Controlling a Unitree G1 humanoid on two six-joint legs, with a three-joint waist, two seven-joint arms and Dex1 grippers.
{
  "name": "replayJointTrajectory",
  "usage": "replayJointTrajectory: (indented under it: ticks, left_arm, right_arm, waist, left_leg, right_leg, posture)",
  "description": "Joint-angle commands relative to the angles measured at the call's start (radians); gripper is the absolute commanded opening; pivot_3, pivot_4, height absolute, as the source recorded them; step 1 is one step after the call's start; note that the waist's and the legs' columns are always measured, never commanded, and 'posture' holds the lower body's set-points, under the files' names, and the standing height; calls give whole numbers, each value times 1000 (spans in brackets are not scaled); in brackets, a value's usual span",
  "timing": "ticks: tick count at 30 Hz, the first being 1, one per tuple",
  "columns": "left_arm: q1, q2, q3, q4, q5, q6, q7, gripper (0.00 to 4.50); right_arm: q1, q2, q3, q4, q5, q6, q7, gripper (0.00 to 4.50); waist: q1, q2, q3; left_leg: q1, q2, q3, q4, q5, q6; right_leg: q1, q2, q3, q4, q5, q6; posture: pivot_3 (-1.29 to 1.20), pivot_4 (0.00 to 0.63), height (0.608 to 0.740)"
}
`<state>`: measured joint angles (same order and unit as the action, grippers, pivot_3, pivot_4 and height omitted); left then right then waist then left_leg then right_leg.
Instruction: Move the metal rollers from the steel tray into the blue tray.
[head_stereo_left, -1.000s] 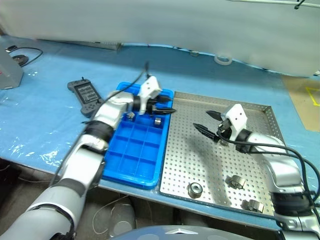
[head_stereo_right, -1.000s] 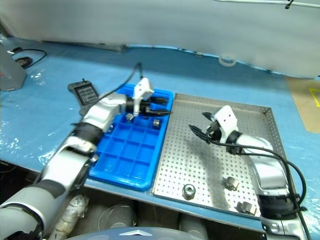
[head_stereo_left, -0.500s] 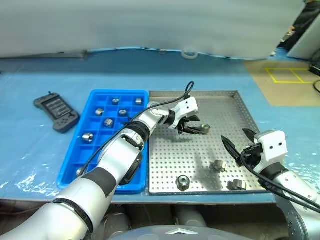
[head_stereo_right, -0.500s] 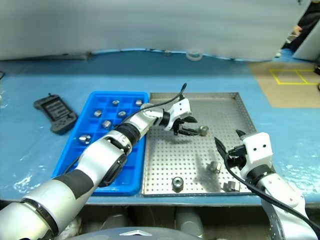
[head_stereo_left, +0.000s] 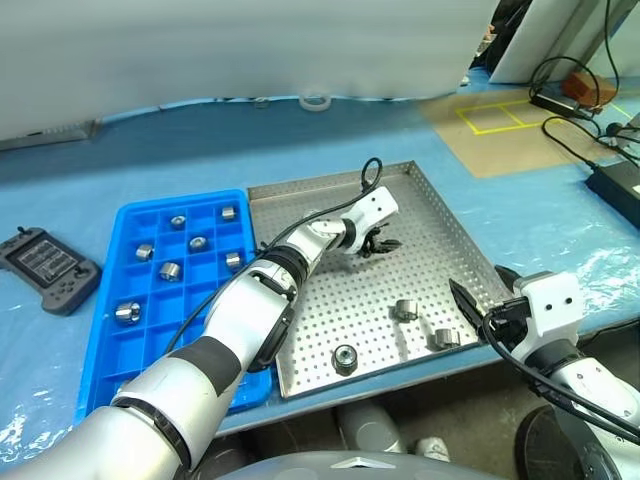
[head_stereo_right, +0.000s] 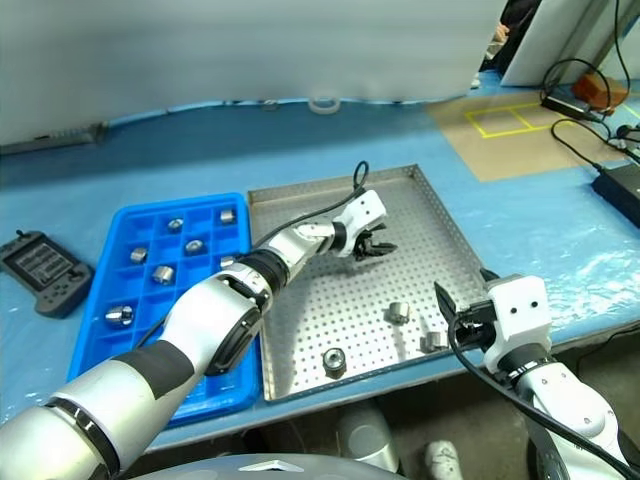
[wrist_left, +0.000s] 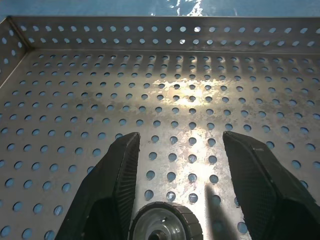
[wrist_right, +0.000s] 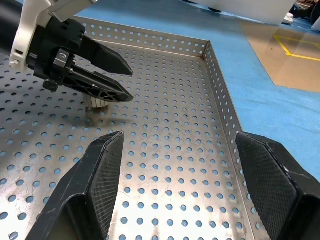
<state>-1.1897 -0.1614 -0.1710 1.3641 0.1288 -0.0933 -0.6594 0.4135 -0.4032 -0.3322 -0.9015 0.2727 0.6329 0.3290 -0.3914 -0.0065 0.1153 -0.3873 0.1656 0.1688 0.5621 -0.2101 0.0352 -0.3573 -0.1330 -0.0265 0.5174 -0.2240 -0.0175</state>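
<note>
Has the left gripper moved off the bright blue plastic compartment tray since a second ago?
Yes. The left gripper has crossed from above the blue tray to over the perforated steel tray, where it now stands open around a small metal roller.

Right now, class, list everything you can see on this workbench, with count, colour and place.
metal rollers: eleven visible, silver; seven in blue tray, four in steel tray
steel tray: one, silver, centre
blue tray: one, blue, left of steel tray
handheld device: one, black, far left
tape ring: one, white, far table edge
left gripper: black jaws open astride one steel-tray roller
right gripper: black jaws open, by steel tray's near right corner
</note>
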Motion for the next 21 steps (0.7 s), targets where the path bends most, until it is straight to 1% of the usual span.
replayJointTrajectory:
  ticks: [1,4,5,10,21]
  left_arm:
    - [-24,-62,13,-16,10,-9,-10,2782]
    - [-23,-45,19,-17,15,-8,-27,2782]
    - [-22,-40,20,-17,18,-6,-28,2782]
    - [-13,-14,26,-8,39,33,26,2782]
    - [10,18,18,-4,96,69,63,2782]
  right_arm:
    - [4,-2,4,-26,-7,-7,-10,3698]
    - [6,0,22,-21,-14,-9,-14,3698]
    - [6,1,27,-21,-17,-9,-15,3698]
    - [-19,-6,46,-2,-22,-10,-16,3698]
    - [-2,2,57,45,-40,-66,-4,3698]
  waist:
    - [-9,1,0]
    - [-21,1,1]
    - [-23,1,1]
    - [-40,2,1]
    - [-42,4,2]
  left_leg:
    - [0,-1,0,0,0,1]
    - [2,-4,-1,1,-1,2]
    - [2,-6,-2,1,-1,2]
    - [0,-14,-4,2,-4,6]
    - [-4,-14,-7,3,-5,9]
  right_leg:
    - [1,-1,0,0,0,0]
    - [4,-4,-1,-2,-1,2]
    - [4,-7,-1,-2,-3,5]
    - [5,-12,-2,-2,-4,7]
    - [5,-13,-6,-2,-4,9]
  posture:
    - [-798,150,740]
    - [-782,150,740]
    - [-782,150,740]
    - [-768,150,740]
    - [-758,150,740]
